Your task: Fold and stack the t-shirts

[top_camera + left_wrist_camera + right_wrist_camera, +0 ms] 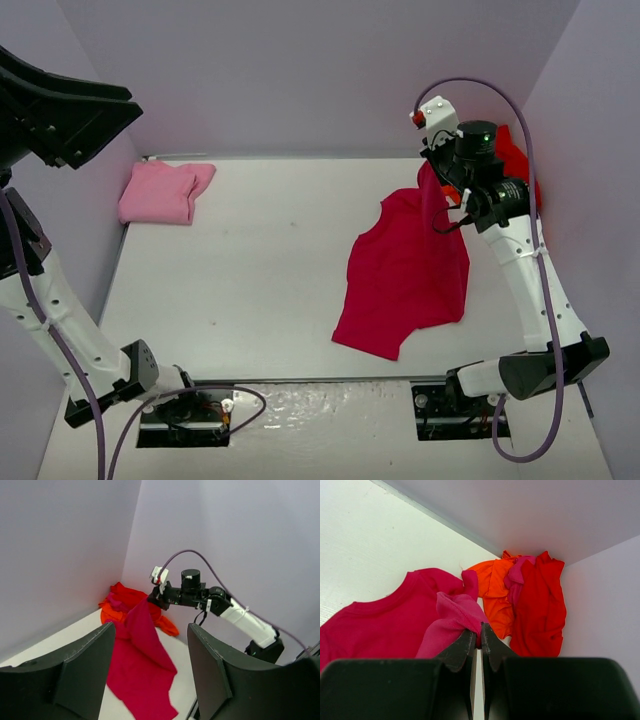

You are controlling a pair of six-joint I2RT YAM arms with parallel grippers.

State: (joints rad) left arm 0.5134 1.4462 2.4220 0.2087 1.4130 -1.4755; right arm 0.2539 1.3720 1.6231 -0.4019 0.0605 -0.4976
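A crimson-magenta t-shirt (405, 275) lies spread on the table's right half, with one corner lifted. My right gripper (432, 172) is shut on that corner and holds it above the table; the pinch shows in the right wrist view (480, 630). A red t-shirt (540, 605) and an orange t-shirt (496, 592) lie crumpled in the far right corner. A light pink t-shirt (165, 191) lies folded at the far left. My left gripper (150, 675) is open and empty, raised high at the left, looking across at the crimson-magenta shirt (140, 665).
Purple walls close in the table on three sides. The right wall (590, 150) stands close behind my right arm. The table's front edge (300, 381) runs just ahead of the arm bases.
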